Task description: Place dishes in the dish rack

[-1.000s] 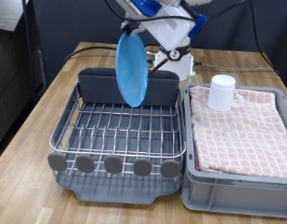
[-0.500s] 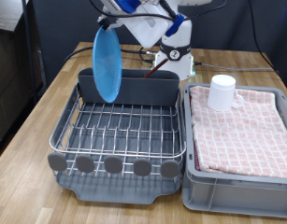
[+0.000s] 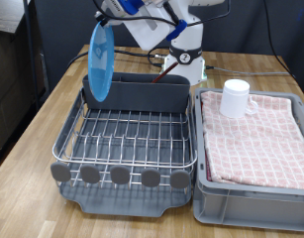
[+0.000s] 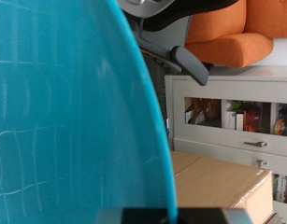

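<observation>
The light-blue plate [image 3: 100, 61] hangs on edge, upright, from the gripper [image 3: 105, 18], which pinches its top rim near the exterior view's top. The plate's lower edge sits in front of the dark grey caddy [image 3: 152, 94] at its left end in the exterior view; whether it touches the caddy cannot be told. In the wrist view the plate [image 4: 68, 121] fills most of the picture.

Below and in front of the plate, the silver wire dish rack [image 3: 127, 139] lies open on the wooden table [image 3: 38, 149]. The white mug [image 3: 236, 97] stands upside down on the pink checkered cloth [image 3: 255, 139] in the grey bin [image 3: 251, 203], just beside the rack on the exterior view's right, well apart from the plate.
</observation>
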Tool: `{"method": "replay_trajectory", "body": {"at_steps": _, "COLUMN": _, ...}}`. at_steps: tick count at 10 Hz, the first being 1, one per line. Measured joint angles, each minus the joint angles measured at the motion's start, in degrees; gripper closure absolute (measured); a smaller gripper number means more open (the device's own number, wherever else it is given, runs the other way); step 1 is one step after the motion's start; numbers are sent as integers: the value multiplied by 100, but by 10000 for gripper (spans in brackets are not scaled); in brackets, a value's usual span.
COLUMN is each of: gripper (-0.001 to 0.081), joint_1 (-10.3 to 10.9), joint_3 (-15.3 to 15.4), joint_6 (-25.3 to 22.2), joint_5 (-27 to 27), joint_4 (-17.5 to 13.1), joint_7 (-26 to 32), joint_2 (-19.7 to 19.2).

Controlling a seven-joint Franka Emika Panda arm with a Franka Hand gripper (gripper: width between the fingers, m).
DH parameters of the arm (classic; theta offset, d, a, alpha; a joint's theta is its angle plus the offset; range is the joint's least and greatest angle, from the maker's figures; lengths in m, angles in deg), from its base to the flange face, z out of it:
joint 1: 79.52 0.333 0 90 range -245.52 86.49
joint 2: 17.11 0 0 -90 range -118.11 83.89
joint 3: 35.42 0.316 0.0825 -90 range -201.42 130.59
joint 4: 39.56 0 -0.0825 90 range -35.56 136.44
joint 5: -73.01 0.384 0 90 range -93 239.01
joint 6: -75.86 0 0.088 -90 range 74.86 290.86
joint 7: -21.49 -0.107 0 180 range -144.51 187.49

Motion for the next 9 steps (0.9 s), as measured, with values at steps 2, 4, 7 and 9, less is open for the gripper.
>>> {"method": "replay_trajectory", "body": {"at_steps": 2, "gripper": 789, "joint_1": -2, "joint_3": -73, "joint_6": 289, "joint_5": -193, "joint_4": 37, "joint_7": 17, "joint_2": -135}}
{"method": "replay_trajectory", "body": {"at_steps": 4, "gripper": 789, "joint_1": -5, "joint_3": -167, "joint_6": 630, "joint_5": -309, "joint_4": 99, "joint_7": 13, "joint_2": -306}}
{"method": "replay_trajectory", "body": {"at_steps": 7, "gripper": 789, "joint_1": -4, "joint_3": -196, "joint_6": 840, "joint_5": -361, "joint_4": 175, "joint_7": -138, "joint_2": -534}}
{"method": "replay_trajectory", "body": {"at_steps": 9, "gripper": 789, "joint_1": -4, "joint_3": -196, "joint_6": 1012, "joint_5": -478, "joint_4": 282, "joint_7": -303, "joint_2": -623}}
